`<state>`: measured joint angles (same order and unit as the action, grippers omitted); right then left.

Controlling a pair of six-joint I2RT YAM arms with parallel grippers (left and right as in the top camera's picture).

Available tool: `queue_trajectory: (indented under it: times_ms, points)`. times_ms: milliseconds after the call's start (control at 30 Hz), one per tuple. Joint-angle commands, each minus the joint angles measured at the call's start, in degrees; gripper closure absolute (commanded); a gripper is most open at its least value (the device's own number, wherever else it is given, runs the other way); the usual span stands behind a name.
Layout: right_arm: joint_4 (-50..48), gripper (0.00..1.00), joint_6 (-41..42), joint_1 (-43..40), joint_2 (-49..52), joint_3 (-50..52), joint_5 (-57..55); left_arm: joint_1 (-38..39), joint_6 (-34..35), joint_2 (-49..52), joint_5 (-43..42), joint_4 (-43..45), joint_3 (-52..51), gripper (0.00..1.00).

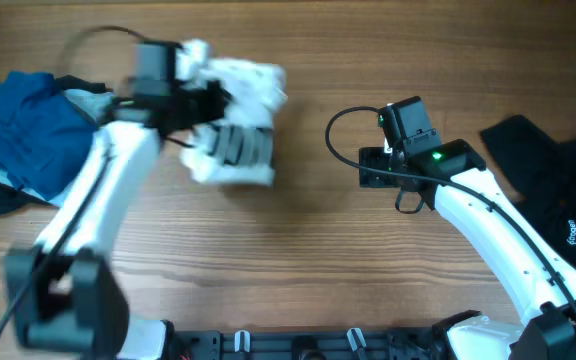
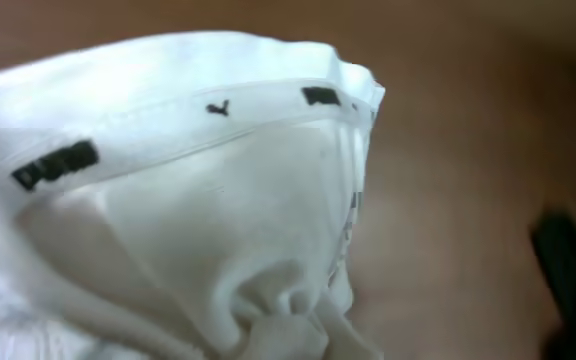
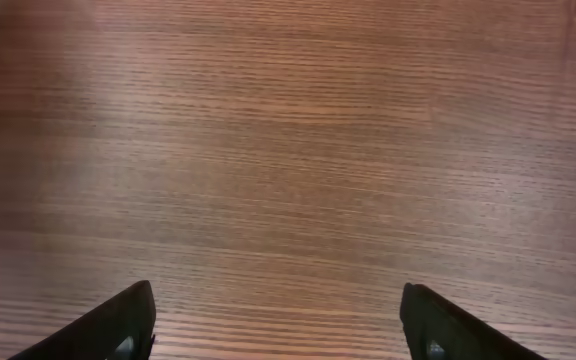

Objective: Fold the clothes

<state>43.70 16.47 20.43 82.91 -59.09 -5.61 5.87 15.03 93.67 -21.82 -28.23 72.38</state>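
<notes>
White cloth fills your left wrist camera: the white garment (image 2: 218,230) sits right against the lens, its banded edge with small black print running across the top and a knot of folds gathered at the bottom of the frame. No fingers show in that view. From overhead, your left gripper (image 1: 203,105) is buried in the same white garment (image 1: 238,120), clenched on a bunch of its fabric, and the cloth hangs crumpled around and below the jaws rather than lying flat. The picture is blurred there, so you cannot tell which part of the garment is pinched.

Your right gripper (image 1: 373,165) stands well to the right of the white garment, apart from it, released and holding nothing; its wrist view shows both fingers (image 3: 118,325) spread over bare wooden table (image 3: 288,150). A black garment (image 1: 548,170) lies further right, beyond that arm. A heap of blue clothes (image 1: 23,130) lies left of the white garment.
</notes>
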Motion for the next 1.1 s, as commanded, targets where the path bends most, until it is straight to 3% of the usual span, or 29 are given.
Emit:
queue_trajectory:
  times_ms: [0, 233, 467, 667, 733, 800, 833, 900, 967, 1000, 1067]
  points:
    - [0.07, 0.21, 0.68, -0.07, -1.03, -1.14, -0.81, -10.34, -1.36, -8.81, 10.6, 1.27, 0.09, 0.95]
    - [0.09, 0.21, 0.68, -0.07, -1.03, -1.14, -0.79, -31.39, -0.92, -9.6, 12.33, 9.16, 0.09, 0.9]
    - [0.44, 0.21, 0.66, -0.04, -1.03, -1.14, -0.74, -39.39, -0.94, -3.78, 12.33, 15.32, 0.07, 0.82]
    - [0.76, 0.21, 0.66, -0.04, -1.03, -1.14, -0.68, -44.5, -0.94, 3.96, 12.59, 17.25, 0.07, 0.65]
    - [0.87, 0.21, 0.66, -0.04, -1.03, -1.14, -0.33, -46.58, -0.92, 5.6, 13.38, 17.35, 0.07, 0.68]
    - [0.96, 0.21, 0.66, -0.04, -1.03, -1.14, -0.33, -47.89, -0.9, 5.62, 12.92, 17.97, 0.09, 0.51]
    - [0.92, 0.21, 0.63, -0.04, -1.03, -1.14, -0.35, -48.3, -0.92, 5.27, 10.73, 18.88, 0.09, 0.49]
    - [0.85, 0.2, 0.61, -0.04, -1.03, -1.14, -0.35, -48.52, -0.9, 3.91, 3.98, 21.16, 0.09, 0.5]
    - [0.85, 0.21, 0.66, -0.04, -1.01, -1.14, -0.35, -47.65, -0.9, 2.45, -3.17, 25.31, 0.09, 0.59]
    - [0.85, 0.21, 0.63, -0.04, -1.01, -1.14, -0.35, -46.82, -0.9, 2.32, -4.92, 26.56, 0.09, 0.67]
    - [0.76, 0.21, 0.66, -0.04, -1.01, -1.14, -0.35, -45.72, -0.92, 3.02, -3.96, 26.27, 0.07, 0.72]
